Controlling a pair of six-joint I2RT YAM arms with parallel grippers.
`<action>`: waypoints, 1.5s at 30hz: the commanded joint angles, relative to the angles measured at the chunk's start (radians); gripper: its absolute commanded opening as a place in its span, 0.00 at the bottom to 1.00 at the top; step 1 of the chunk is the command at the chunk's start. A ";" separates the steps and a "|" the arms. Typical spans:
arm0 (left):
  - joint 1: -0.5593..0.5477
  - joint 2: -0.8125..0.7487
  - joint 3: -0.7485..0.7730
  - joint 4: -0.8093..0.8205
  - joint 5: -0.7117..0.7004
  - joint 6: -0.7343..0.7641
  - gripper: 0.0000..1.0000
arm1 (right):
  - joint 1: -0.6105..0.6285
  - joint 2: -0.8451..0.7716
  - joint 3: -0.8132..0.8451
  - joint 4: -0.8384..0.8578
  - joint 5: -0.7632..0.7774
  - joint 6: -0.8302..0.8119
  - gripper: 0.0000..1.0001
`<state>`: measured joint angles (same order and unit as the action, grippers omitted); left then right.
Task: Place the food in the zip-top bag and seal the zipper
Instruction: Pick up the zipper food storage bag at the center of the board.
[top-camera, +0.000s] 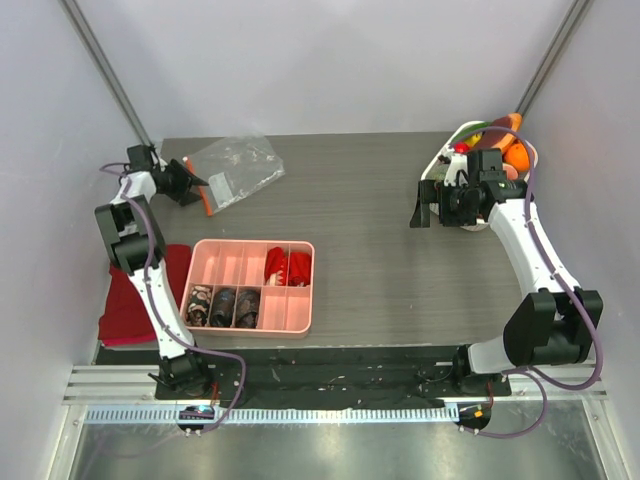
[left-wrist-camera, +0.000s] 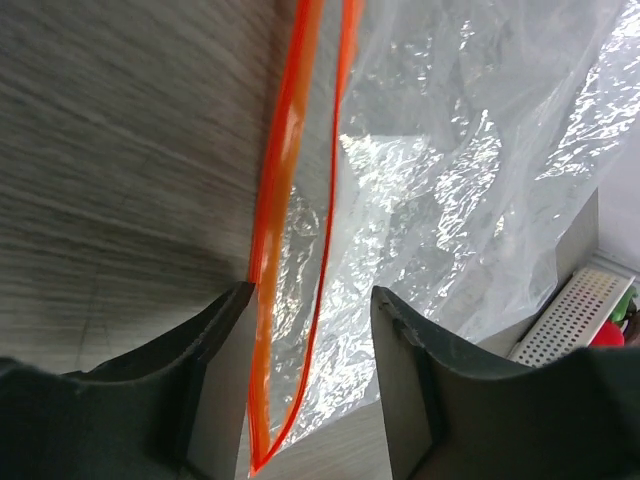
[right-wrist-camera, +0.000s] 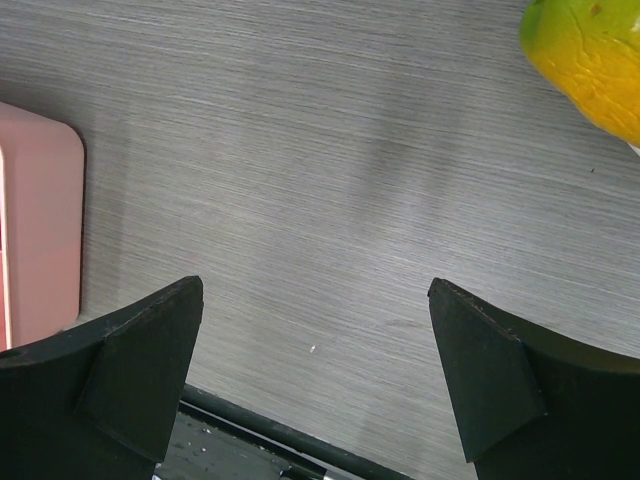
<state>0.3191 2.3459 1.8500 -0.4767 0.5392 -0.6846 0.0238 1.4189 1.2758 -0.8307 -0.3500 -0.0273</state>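
The clear zip-top bag (top-camera: 240, 163) lies at the table's far left, its orange-red zipper (top-camera: 207, 203) facing my left gripper (top-camera: 195, 184). In the left wrist view the zipper (left-wrist-camera: 280, 200) runs between my fingers, its corner end inside the left gripper (left-wrist-camera: 312, 300). The jaws stand apart, the left finger (left-wrist-camera: 225, 340) close against the strip and crinkled bag film (left-wrist-camera: 480, 150) beyond. The food (top-camera: 503, 140) sits in a white basket (top-camera: 443, 152) at the far right. My right gripper (top-camera: 425, 205) hovers open beside the basket over bare table (right-wrist-camera: 315, 290), a yellow-green fruit (right-wrist-camera: 590, 60) at the upper right.
A pink compartment tray (top-camera: 300, 318) holding dark lumps and red crinkled pieces sits near the front left; its corner (right-wrist-camera: 40, 230) shows in the right wrist view. A red cloth (top-camera: 125, 305) lies left of it. The basket's rim (left-wrist-camera: 575, 315) shows past the bag.
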 joint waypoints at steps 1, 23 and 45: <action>-0.021 0.027 0.061 0.109 0.039 -0.027 0.50 | -0.001 0.006 0.040 0.028 0.016 0.003 1.00; -0.213 -0.249 0.394 -0.308 0.022 0.683 0.00 | -0.001 -0.021 0.106 -0.065 -0.003 -0.141 0.99; -0.988 -0.752 -0.045 -0.727 -0.328 2.206 0.00 | -0.007 -0.192 0.531 -0.212 -0.188 -0.170 1.00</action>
<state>-0.6331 1.6444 1.7908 -1.1454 0.2291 1.3270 0.0219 1.2446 1.7958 -0.9817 -0.4328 -0.1509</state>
